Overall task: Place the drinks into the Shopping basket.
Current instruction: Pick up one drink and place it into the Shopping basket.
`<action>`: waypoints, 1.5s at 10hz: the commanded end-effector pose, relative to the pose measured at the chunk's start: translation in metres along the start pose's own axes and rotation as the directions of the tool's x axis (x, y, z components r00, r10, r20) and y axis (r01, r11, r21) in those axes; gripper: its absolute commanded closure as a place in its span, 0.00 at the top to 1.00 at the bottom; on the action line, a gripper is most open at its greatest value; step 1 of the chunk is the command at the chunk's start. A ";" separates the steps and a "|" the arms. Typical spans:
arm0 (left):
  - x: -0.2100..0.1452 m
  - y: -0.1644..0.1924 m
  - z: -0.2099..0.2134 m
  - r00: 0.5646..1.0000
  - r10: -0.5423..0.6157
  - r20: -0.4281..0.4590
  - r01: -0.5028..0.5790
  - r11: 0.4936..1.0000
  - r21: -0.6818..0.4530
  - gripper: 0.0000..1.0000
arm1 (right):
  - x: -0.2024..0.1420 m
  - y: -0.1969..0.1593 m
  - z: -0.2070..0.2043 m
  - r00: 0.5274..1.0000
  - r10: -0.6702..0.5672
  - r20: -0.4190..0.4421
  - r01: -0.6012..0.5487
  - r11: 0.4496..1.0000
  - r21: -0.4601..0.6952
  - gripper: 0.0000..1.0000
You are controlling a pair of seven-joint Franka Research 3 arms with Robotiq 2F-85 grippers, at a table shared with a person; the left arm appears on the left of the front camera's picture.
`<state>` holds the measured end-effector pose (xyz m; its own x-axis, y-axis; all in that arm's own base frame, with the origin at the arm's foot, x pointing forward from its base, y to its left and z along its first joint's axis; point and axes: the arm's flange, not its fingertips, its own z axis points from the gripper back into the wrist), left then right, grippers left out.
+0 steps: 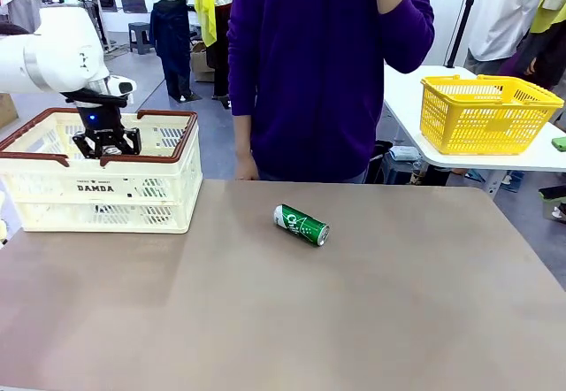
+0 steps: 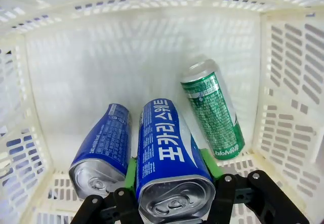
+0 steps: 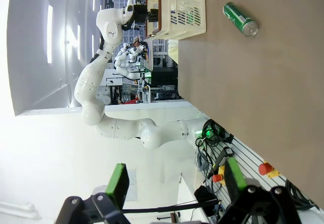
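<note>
Inside the Shopping basket [image 2: 283, 107], the left wrist view gives what the front view hides: the left gripper [image 2: 172, 176] is clamped on a blue can with white lettering [image 2: 169, 158], silver top toward the camera, with a second blue can [image 2: 104, 148] lying just beside it and a green can [image 2: 212, 112] leaning against the slotted wall. From the front, the left arm [image 1: 53, 50] reaches over the basket's brown rim and points its gripper straight down into the crate. Another green can [image 1: 302, 225] lies on its side on the table [image 1: 354, 320], well apart from the basket (near the person's side). The right gripper [image 3: 174, 183] is held off the table's edge, its jaws spread wide with nothing between them.
</note>
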<state>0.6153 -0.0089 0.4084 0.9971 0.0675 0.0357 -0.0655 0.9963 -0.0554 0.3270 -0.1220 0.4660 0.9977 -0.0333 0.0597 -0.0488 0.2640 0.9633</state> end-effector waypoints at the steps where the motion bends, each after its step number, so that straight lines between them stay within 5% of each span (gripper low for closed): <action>1: 0.004 0.000 -0.005 1.000 0.007 -0.022 -0.006 1.000 0.026 0.00 | 0.000 0.003 0.001 1.000 -0.007 -0.004 0.007 1.000 0.001 1.00; 2: 0.004 -0.001 -0.006 1.000 0.002 -0.022 -0.001 1.000 0.023 0.27 | 0.000 0.003 0.001 1.000 -0.007 -0.004 0.007 1.000 0.001 1.00; 3: 0.004 -0.001 -0.005 1.000 -0.001 -0.026 0.001 1.000 0.021 0.84 | 0.000 0.003 0.001 1.000 -0.007 -0.004 0.007 1.000 0.001 1.00; 4: 0.004 -0.001 -0.001 1.000 0.000 -0.018 0.000 1.000 0.022 1.00 | 0.000 0.003 0.001 1.000 -0.007 -0.004 0.007 1.000 0.001 1.00; 8: -0.007 -0.005 0.044 0.999 -0.020 0.041 0.020 1.000 -0.006 1.00 | 0.000 0.003 0.001 1.000 -0.007 -0.004 0.007 1.000 0.001 1.00; 11: -0.047 -0.010 0.128 0.997 -0.053 0.054 0.063 0.974 -0.216 1.00 | 0.000 0.003 0.001 1.000 -0.007 -0.004 0.007 1.000 0.001 1.00; 13: -0.102 -0.013 0.184 0.952 -0.307 0.005 0.277 0.852 -0.444 1.00 | 0.000 0.003 0.001 1.000 -0.007 -0.004 0.007 1.000 0.001 1.00; 15: -0.133 0.017 0.206 0.876 -0.483 0.020 0.372 0.646 -0.666 1.00 | 0.000 0.003 0.001 1.000 -0.007 -0.004 0.007 1.000 0.001 1.00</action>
<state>0.4758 -0.0259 0.6228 0.9300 -0.3365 0.1479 0.3574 0.7337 -0.5778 0.3271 -0.1218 0.4659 0.9977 -0.0328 0.0591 -0.0484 0.2640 0.9633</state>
